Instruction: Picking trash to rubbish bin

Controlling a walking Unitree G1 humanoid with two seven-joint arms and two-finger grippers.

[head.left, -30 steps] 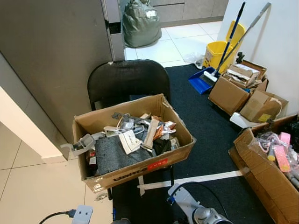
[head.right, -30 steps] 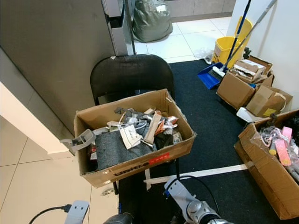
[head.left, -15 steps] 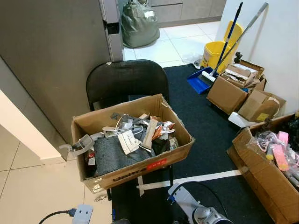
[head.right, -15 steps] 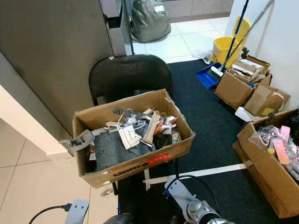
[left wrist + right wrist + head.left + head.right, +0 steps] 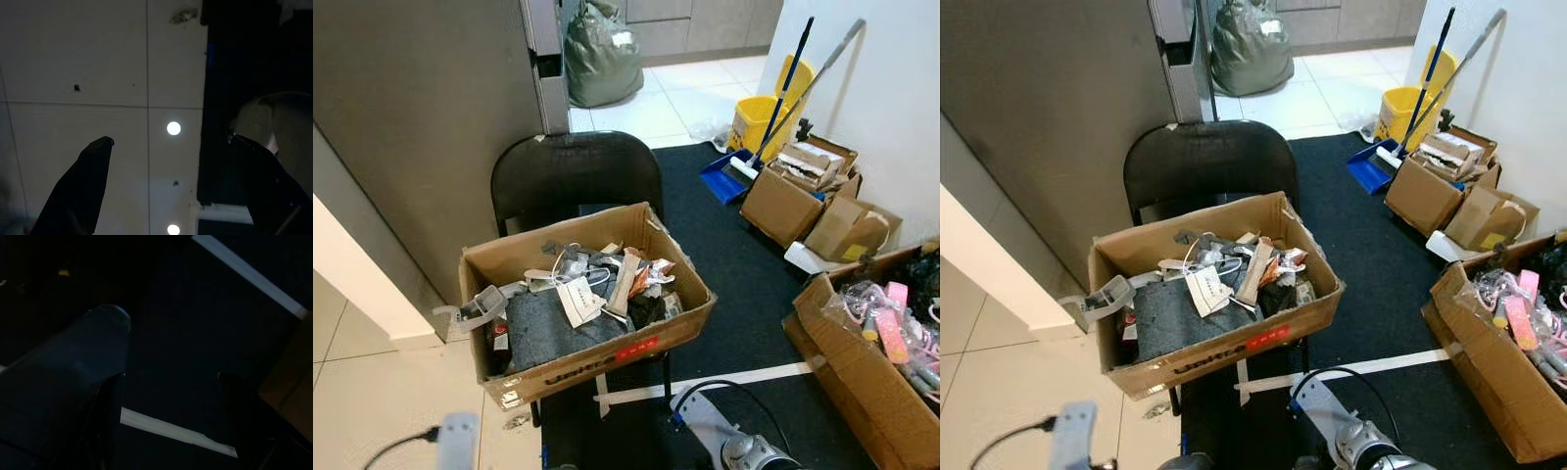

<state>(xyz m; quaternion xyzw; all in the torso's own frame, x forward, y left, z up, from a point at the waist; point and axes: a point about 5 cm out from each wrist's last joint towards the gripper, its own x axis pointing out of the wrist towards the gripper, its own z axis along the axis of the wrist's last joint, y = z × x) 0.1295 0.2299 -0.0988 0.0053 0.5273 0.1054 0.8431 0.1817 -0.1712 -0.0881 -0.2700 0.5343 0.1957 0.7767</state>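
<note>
While the open brown cardboard box of mixed trash (image 5: pixel 582 304) sits on the black chair (image 5: pixel 576 181), both claws hang low, well apart from it. The left claw (image 5: pixel 168 147) and right claw (image 5: pixel 168 382) gape wide, empty. Since a second ago, only the camera has shifted.

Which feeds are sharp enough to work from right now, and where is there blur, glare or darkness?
Both eye views: evenly lit, cardboard box on the black chair sharp; the left arm at the bottom edge is motion-blurred. Left wrist view: dim, round light reflections glaring on the tile floor. Right wrist view: very dark, only white tape clear.

Grey wall (image 5: pixel 421 108), beige tiled floor (image 5: pixel 382 401), dark carpet (image 5: pixel 744 284)
</note>
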